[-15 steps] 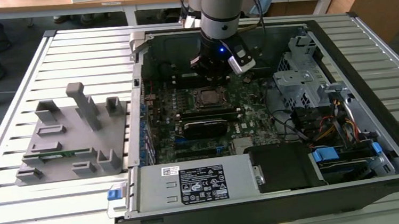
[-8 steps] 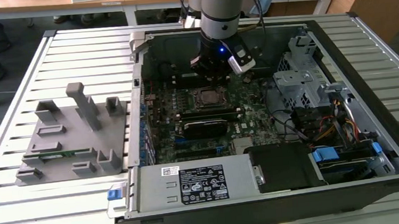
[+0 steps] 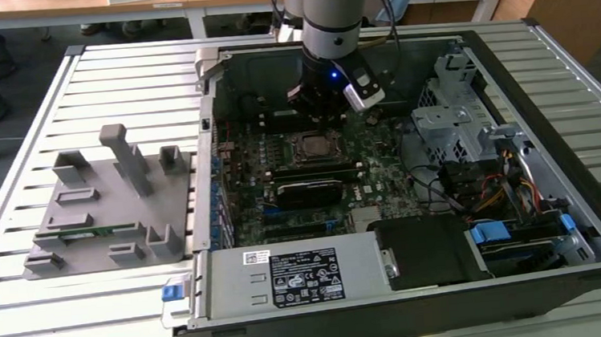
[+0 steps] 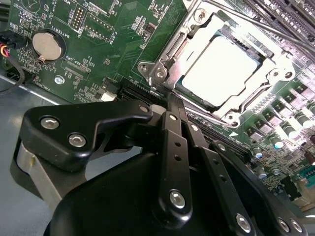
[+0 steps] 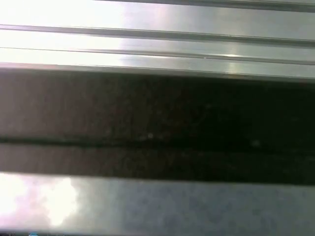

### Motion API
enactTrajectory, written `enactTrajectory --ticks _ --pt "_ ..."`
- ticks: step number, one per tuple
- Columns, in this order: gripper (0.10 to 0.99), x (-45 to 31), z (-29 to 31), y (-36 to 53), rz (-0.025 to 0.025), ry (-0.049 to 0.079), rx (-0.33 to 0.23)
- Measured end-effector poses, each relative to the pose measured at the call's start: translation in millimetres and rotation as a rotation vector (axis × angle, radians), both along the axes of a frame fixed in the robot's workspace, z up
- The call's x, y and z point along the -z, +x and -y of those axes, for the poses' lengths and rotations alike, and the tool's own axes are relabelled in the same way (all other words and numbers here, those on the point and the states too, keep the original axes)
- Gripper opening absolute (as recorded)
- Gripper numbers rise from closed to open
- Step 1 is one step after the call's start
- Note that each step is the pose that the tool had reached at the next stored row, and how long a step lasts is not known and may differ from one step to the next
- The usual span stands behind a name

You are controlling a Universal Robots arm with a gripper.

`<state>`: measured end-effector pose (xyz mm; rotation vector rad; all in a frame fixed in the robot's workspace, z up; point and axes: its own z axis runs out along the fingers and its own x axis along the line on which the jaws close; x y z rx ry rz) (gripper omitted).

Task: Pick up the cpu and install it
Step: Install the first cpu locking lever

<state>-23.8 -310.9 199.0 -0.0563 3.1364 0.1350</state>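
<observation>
Pincer (image 4: pixel 170 101): fingers pressed together, nothing between them, tip poised just beside the socket frame (image 4: pixel 162 73). Cpu (image 4: pixel 219 69): seated flat in the socket, pale top exposed, metal frame around it, apparently placed already. Motherboard (image 3: pixel 277 150): flat on the floor of the open computer case (image 3: pixel 419 300). Grey fixture (image 3: pixel 110 207): on the slatted bench (image 3: pixel 65 316), well apart, at the exterior view's left.

Slatted metal worktop (image 3: pixel 122 78); open computer case (image 3: pixel 323 315) across its middle, grey holder rack (image 3: pixel 110 207) beside it toward the exterior view's left edge.
</observation>
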Motion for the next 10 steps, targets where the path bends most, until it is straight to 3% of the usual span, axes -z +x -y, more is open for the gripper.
enactTrajectory --ticks 10 --pt "0.114 1.9 -0.5 0.2 0.0000 -0.005 0.000"
